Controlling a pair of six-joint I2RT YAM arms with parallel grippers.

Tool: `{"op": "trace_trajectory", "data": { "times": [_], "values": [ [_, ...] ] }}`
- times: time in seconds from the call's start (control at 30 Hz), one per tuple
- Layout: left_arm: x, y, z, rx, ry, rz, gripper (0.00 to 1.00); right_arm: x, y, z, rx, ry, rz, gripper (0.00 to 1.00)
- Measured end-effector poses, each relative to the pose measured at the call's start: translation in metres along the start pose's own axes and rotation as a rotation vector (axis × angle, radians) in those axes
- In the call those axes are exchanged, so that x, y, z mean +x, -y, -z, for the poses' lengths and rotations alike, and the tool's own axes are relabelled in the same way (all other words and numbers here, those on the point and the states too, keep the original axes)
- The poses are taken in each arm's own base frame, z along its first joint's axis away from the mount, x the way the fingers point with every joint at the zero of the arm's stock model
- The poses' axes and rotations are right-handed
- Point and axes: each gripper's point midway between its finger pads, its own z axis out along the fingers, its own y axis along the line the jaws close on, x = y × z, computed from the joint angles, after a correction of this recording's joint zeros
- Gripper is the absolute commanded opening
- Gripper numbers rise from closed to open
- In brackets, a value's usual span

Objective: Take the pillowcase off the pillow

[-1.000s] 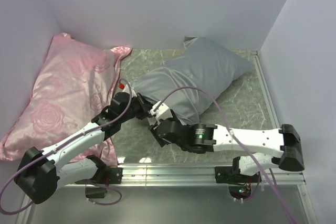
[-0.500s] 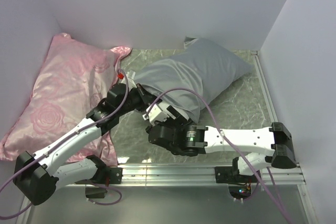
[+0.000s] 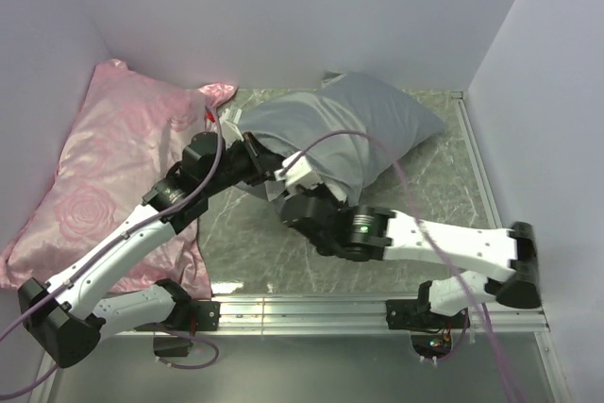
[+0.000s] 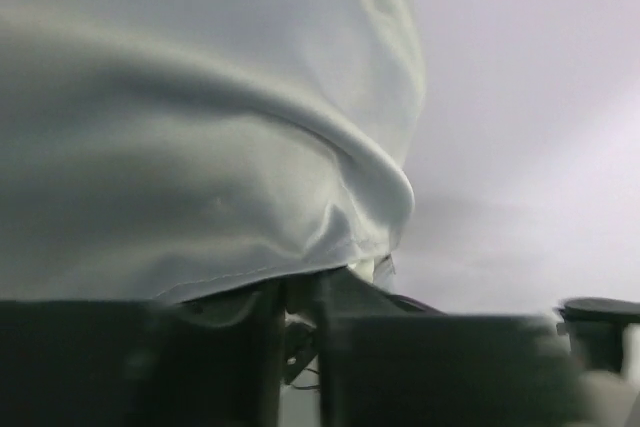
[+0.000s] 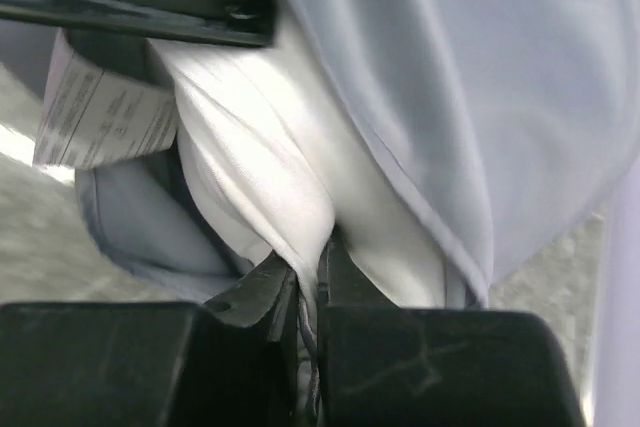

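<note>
The grey pillowcase (image 3: 363, 125) lies at the back of the table with its open end toward me. My left gripper (image 3: 253, 154) is shut on the hem of that open end; in the left wrist view the grey fabric (image 4: 200, 127) drapes over the closed jaws of the left gripper (image 4: 300, 292). A white corner of the pillow (image 3: 304, 173) pokes out of the opening. My right gripper (image 3: 304, 192) is shut on that corner. In the right wrist view a fold of the white pillow (image 5: 270, 167) is pinched in the right gripper (image 5: 312, 272), with its label (image 5: 100, 112) at the left and the pillowcase (image 5: 450, 77) above.
A pink rose-patterned satin pillow (image 3: 123, 162) fills the left side, partly under my left arm. Lilac walls close in the back and both sides. A metal rail (image 3: 302, 310) runs along the near edge. Marbled tabletop (image 3: 434, 195) shows at the right.
My right gripper has moved in and shut on the pillow's white corner. The left gripper has carried the pillowcase hem up and back, and the pillow has shifted a little left.
</note>
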Motion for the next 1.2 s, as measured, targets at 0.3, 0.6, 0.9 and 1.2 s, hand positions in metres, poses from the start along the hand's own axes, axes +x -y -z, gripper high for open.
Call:
{"op": "trace_trajectory", "data": {
  "times": [0.3, 0.6, 0.9, 1.2],
  "values": [
    [-0.064, 0.137, 0.046, 0.341, 0.123, -0.193, 0.78, -0.036, 0.110, 0.037, 0.023, 0.149, -0.329, 0.00],
    [-0.093, 0.140, 0.074, 0.275, 0.274, -0.310, 0.76, -0.041, 0.129, 0.028, 0.035, 0.111, -0.385, 0.00],
    [-0.102, 0.049, 0.078, -0.061, 0.417, -0.325, 0.84, -0.078, 0.170, 0.044, 0.074, 0.169, -0.467, 0.00],
    [-0.111, 0.033, 0.062, -0.111, 0.467, -0.423, 0.85, -0.084, 0.174, 0.051, 0.056, 0.173, -0.467, 0.00]
  ]
}}
